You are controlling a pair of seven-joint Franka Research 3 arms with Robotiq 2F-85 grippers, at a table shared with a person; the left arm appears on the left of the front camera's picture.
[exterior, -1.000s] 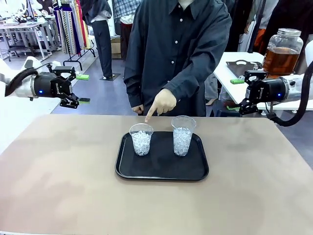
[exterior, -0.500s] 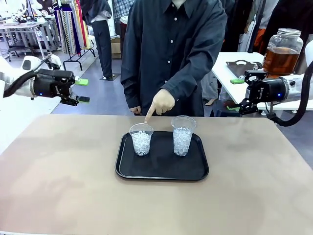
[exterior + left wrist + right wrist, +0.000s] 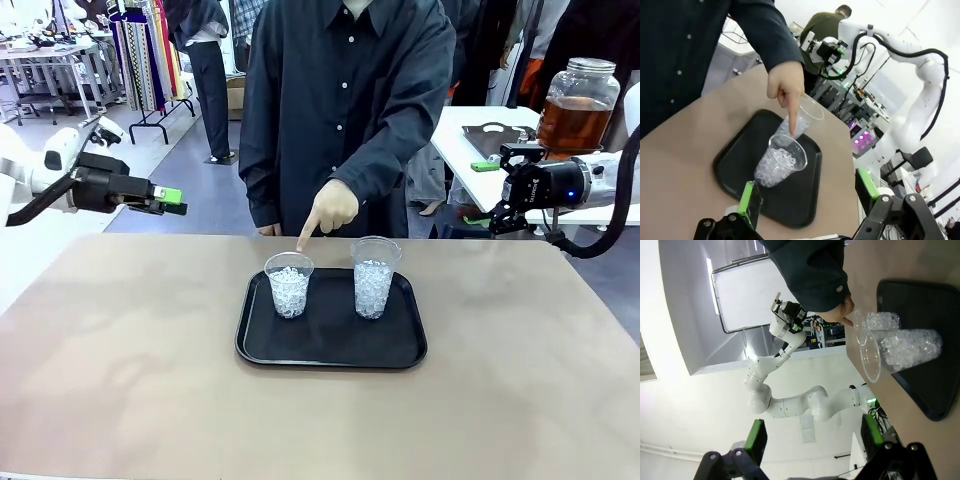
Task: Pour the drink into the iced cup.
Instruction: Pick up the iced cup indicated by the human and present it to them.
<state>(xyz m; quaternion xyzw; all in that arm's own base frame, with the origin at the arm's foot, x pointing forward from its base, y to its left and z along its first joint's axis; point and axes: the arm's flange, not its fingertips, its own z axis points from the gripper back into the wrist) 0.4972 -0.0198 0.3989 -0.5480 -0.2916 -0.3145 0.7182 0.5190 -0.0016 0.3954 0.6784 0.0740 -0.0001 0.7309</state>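
Bench (image 3: 120,380) and black tray (image 3: 330,352) sit low between left tool (image 3: 172,203) and right tool (image 3: 484,193), both gaping wide, holding nothing. The drink (image 3: 570,125) is in the jar (image 3: 590,72) just behind the right tool. Person's hand (image 3: 331,208) points at the iced cup (image 3: 289,286) nearer the left tool.

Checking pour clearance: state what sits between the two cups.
Bare tray, seen in the front view, between the left cup and the right cup. The person's finger points down at the left cup's far rim.

Amber drink (image 3: 572,122) in lidded glass jar (image 3: 588,78), upright far R; iced cup (image 3: 289,287) upright on tray (image 3: 330,352), ctr.
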